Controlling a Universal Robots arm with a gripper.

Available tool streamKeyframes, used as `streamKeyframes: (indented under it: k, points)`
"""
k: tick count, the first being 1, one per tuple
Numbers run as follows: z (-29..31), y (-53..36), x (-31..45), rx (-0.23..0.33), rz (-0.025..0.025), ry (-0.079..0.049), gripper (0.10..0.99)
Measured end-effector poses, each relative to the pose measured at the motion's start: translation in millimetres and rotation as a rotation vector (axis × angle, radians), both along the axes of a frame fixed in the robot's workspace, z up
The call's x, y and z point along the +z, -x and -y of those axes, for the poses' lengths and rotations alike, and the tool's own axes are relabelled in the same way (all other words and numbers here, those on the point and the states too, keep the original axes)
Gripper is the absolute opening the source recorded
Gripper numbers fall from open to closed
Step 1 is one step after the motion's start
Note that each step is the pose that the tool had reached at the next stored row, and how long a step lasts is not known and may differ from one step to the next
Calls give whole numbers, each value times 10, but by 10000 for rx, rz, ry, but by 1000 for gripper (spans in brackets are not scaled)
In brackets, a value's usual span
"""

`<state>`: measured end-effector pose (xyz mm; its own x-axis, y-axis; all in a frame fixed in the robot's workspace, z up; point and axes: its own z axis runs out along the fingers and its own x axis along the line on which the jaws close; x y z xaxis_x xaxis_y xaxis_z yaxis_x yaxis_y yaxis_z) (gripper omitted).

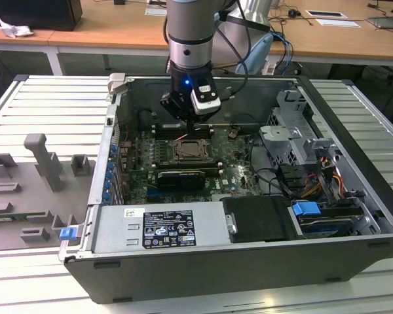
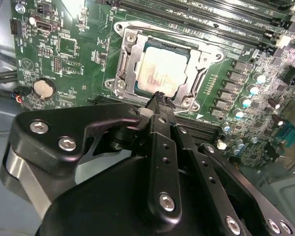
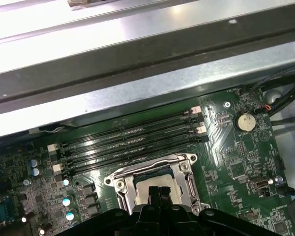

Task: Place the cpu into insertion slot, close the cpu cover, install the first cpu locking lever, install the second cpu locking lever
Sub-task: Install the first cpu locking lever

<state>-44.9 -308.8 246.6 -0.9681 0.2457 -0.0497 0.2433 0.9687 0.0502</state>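
Hovering pincer [image 2: 160, 98] at cpu cover [image 2: 125, 64] edge; cpu [image 2: 160, 73] seated.

The small flat square cpu [image 2: 161, 73] with a pale silver-grey metal top lies flat inside the insertion slot [image 2: 124, 73], a square dark socket with a silvery metal rim set in the green motherboard. In the exterior view the slot [image 1: 190, 151] sits near the middle of the board, with the long black memory slots along its far side. The cpu cover [image 2: 194, 86], a thin square silvery metal frame with a large window, lies folded down over the socket, so the chip's top shows through the window. In the first wrist view the cpu [image 3: 148, 188] sits in the same frame [image 3: 119, 183], its near edge hidden
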Motion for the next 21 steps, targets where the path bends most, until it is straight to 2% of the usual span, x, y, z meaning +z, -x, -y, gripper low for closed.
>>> streamKeyframes:
  k: [12,21]
  points:
    - [0,0,0,1164,0,0,106]
    - [5,0,0,2360,1,0,106]
